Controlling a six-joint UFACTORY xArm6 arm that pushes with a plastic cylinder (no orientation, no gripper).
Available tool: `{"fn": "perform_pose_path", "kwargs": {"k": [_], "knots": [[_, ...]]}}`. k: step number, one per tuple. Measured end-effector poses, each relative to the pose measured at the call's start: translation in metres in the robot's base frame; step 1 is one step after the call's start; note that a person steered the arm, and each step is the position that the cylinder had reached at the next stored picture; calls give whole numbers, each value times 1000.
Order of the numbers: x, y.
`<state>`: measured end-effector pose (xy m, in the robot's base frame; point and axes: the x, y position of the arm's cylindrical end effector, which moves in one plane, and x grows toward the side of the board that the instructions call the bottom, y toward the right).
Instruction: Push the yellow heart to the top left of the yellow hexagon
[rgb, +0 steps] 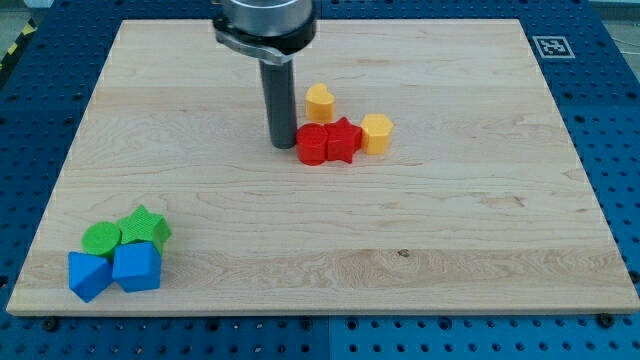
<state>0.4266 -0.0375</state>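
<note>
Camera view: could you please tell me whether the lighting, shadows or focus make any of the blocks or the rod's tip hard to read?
Camera view: lighting is even, with no glare on the wooden board; shadows are soft and short; my tip is sharp, just left of the red blocks; the yellow heart and yellow hexagon read clearly; only the arm's upper part is cut off by the view's top.

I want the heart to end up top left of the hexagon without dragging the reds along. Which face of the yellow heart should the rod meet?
Judging by this frame, little travel remains. The yellow heart already lies up-left of the yellow hexagon. My tip could nudge its left face, staying above the red blocks.
</note>
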Motion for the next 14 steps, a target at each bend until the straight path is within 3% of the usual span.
{"fn": "perform_pose_path", "kwargs": {"k": [2, 3, 4, 6, 10, 13, 14], "knots": [[0, 23], [-1, -4], [-25, -49], [-107, -44], [-69, -4], [-62, 69], [-63, 54]]}}
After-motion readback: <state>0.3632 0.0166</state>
